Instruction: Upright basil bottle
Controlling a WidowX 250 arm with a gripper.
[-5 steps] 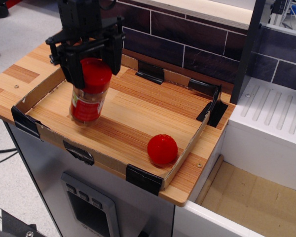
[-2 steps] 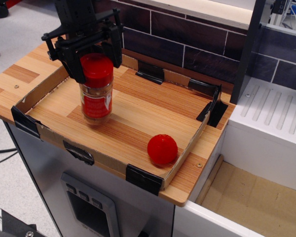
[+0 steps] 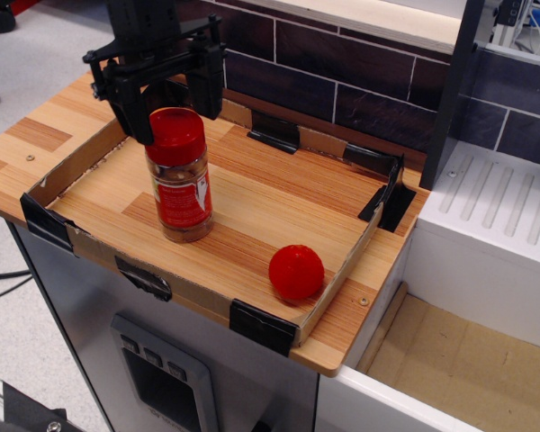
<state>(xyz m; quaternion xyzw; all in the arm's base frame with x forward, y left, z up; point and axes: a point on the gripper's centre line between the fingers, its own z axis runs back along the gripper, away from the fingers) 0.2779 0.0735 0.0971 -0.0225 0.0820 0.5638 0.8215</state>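
The basil bottle (image 3: 180, 178) stands upright on the wooden floor of the shallow tray (image 3: 279, 193), left of its middle. It has a wide red cap, a red label and brownish contents. My black gripper (image 3: 162, 99) is just above and behind the cap. Its fingers (image 3: 126, 108) stand apart on either side, open and holding nothing. The bottle stands free of them.
A red ball (image 3: 296, 272) lies in the tray near its front right corner. Low cardboard walls with black tape corners (image 3: 263, 326) ring the tray. A dark brick wall (image 3: 360, 67) rises behind. A white unit (image 3: 486, 234) stands to the right.
The bottle went from tilted in my grip to standing upright on the tray. My gripper has opened and let go of the cap.
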